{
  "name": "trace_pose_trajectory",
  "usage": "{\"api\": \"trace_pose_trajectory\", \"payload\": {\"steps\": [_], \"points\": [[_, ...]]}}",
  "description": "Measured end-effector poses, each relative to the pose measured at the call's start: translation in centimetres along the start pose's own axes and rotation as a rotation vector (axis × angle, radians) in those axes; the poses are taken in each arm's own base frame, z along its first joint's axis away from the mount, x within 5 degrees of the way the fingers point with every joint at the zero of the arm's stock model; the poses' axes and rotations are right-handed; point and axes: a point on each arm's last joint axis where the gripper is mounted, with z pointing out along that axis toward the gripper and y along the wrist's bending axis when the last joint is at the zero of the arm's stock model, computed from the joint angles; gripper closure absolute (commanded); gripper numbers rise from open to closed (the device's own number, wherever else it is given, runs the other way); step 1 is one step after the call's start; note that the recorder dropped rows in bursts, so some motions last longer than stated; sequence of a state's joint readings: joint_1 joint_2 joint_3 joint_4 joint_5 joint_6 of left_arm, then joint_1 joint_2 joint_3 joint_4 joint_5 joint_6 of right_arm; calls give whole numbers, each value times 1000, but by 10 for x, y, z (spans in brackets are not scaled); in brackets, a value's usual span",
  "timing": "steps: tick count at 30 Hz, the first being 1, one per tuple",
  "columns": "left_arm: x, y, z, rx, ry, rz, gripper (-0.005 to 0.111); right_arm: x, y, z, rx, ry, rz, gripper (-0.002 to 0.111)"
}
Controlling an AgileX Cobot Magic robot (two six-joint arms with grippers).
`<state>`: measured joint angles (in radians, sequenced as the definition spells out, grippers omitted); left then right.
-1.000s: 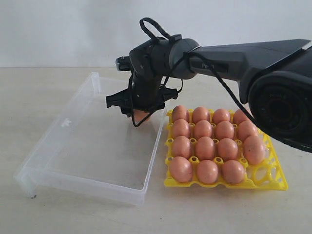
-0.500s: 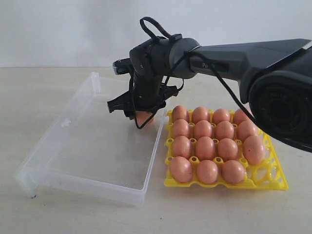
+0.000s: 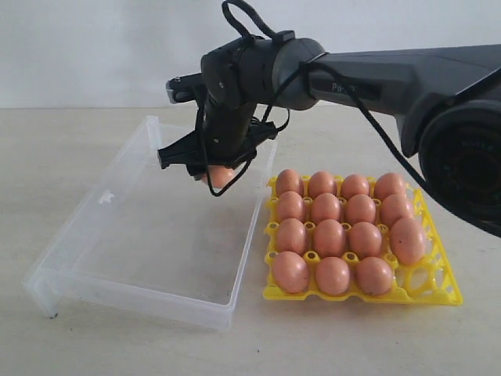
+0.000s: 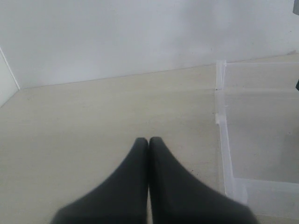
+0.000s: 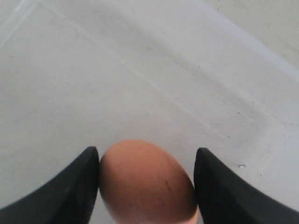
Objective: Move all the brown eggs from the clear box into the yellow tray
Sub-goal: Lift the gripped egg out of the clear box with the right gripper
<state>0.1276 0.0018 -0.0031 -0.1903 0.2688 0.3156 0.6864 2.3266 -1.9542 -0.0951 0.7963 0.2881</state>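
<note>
Pale beige tabletop [image 3: 63, 149] runs back to a plain white wall [image 3: 94, 47]. One brown egg [image 5: 145, 182] is pinched in the right gripper [image 3: 218, 172], a black finger pressed against each of its sides. It hangs over the clear box [image 3: 149, 235], clear of the floor, at the far end of the box near the long wall that faces the yellow tray [image 3: 440, 291]. No other egg can be seen in the box.

The tray sits just beside the box along that long wall, touching it or nearly so. Fifteen brown eggs [image 3: 329, 237] stand in its cups, filling every row except at one corner. The empty cup [image 3: 420, 279] is at the tray's front corner, the one farthest from the box.

The right arm [image 3: 391, 82], dark grey, reaches over the tray to arrive above the box, with a black cable [image 3: 243, 19] looping above its wrist.

The left gripper [image 4: 148, 141] shows only in its own wrist camera. Its two black fingers are pressed together at the tips with nothing between them, poised above bare tabletop outside the box, near one of the box's corners.
</note>
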Motion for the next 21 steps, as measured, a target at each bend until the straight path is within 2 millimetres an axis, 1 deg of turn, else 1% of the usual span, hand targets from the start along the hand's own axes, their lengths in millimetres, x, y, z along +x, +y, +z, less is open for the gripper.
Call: {"api": "trace_pose_trajectory", "payload": {"steps": [4,8,11,14,18,21], "points": [[0,0,0,0,0,0,111,0,20,-7,-31,-33,-51,109],[0,0,0,0,0,0,111,-9,42,-19,-97,-164,-76,109],[0,0,0,0,0,0,111,-18,50,-32,-157,-262,-63,109],[0,0,0,0,0,0,111,-20,53,-47,-205,-357,-64,109],[0,0,0,0,0,0,111,-8,49,-57,-229,-437,-85,109],[0,0,0,0,0,0,111,15,41,-61,-239,-475,-69,109]]}}
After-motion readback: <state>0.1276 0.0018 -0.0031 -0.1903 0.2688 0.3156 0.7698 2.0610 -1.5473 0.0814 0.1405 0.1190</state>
